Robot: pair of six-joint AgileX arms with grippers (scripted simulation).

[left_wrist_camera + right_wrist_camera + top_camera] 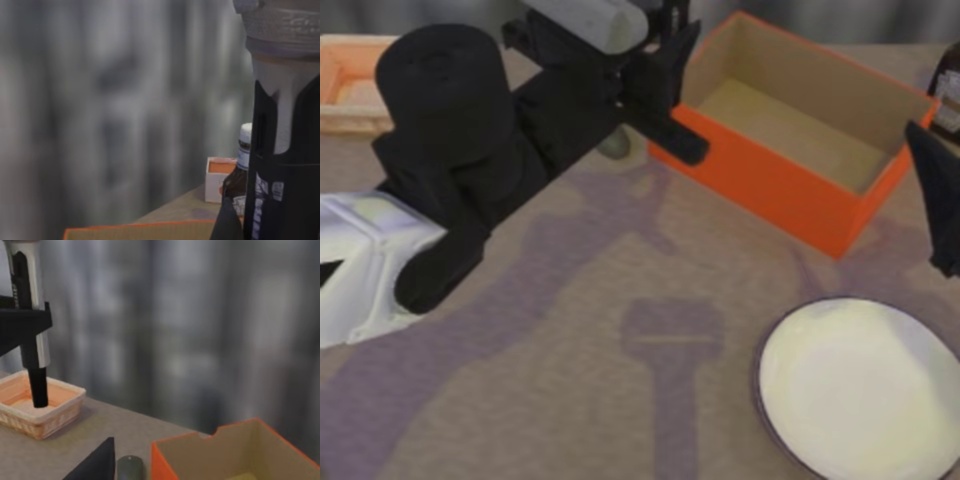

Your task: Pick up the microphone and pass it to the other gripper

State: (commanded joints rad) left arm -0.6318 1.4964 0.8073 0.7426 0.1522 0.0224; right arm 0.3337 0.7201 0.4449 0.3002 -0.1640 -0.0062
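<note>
The left gripper had its jaws shut tight on the microphone, high at the frame's upper middle. The right gripper waited at the right edge; I could not tell its jaws.

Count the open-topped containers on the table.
2. An orange box at the far centre-right of the table, and a woven basket at the far left corner, partly hidden behind the left arm. More could be hidden under that arm.
</note>
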